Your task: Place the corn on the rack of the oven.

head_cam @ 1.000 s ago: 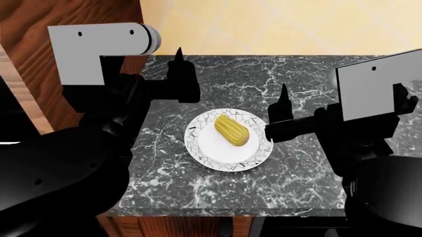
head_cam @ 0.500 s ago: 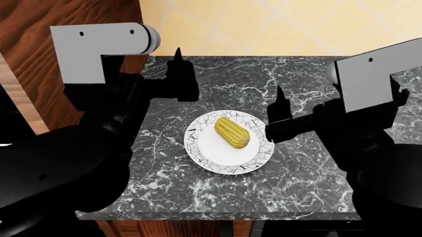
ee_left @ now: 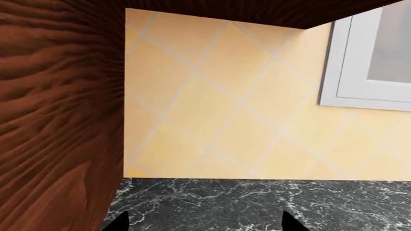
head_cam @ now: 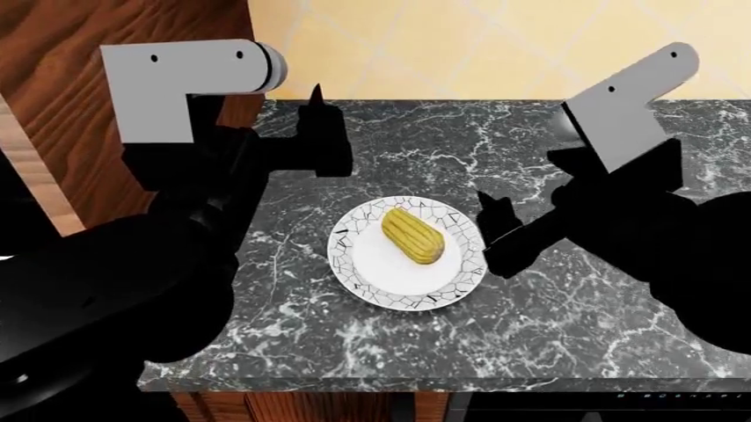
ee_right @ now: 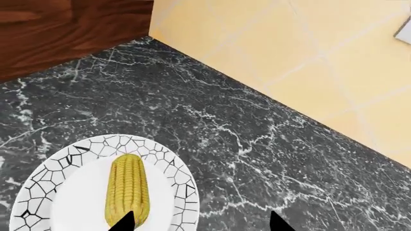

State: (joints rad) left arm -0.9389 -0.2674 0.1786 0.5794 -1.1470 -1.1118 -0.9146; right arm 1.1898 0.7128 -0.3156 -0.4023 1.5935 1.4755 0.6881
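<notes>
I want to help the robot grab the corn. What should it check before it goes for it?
1. Corn lies free on the plate: ok, nothing is on top of it.
2. Right gripper is open: ok, the right wrist view shows two fingertips set apart.
3. Right gripper is lined up with the corn: not ok, it is beside the plate's edge, and only one fingertip is over the cob's end.
4. Left gripper is out of the way: ok, it is off near the wooden cabinet.
5. Oven rack is ready: cannot tell, it is not in view.
</notes>
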